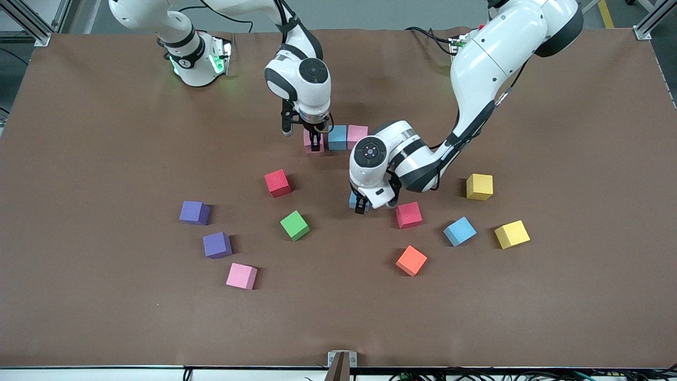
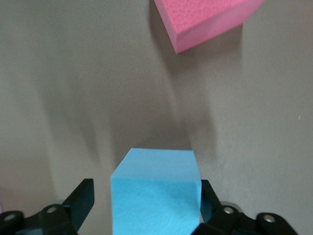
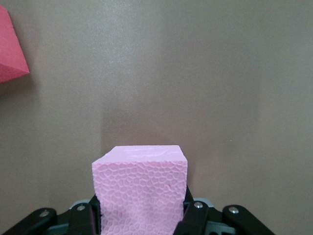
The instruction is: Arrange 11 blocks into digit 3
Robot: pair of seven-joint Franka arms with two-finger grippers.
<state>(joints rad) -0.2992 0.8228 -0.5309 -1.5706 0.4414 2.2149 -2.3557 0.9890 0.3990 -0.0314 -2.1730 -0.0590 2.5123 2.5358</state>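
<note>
Left gripper (image 1: 360,205) (image 2: 146,191): fingers (image 2: 80,198) straddle a light blue block (image 2: 155,196) (image 1: 353,200) that sits on the table (image 1: 106,317). A gap shows at 1 finger and the other is at the block's face, so it is released, not clamped. That block is near the table's middle, just beside a red block (image 1: 409,215) (image 2: 205,19) lying toward the left arm's end.

Right gripper (image 1: 316,142) (image 3: 142,210): fingers (image 3: 190,215) are clenched on a pink block (image 3: 139,191) (image 1: 312,146), down at table level. It lines up just beside a second light blue block (image 1: 337,137), which touches a second pink block (image 1: 357,135). That makes 1 bar of 3, farther from the front camera than all the loose blocks.

Loose blocks:
- Second red block (image 1: 277,183) (image 3: 10,49), green block (image 1: 294,225) and orange block (image 1: 411,260) around the middle.
- 2 purple blocks (image 1: 194,212) (image 1: 217,245) and a third pink block (image 1: 241,276) toward the right arm's end.
- Third light blue block (image 1: 459,231) and 2 yellow blocks (image 1: 479,186) (image 1: 512,234) toward the left arm's end.
</note>
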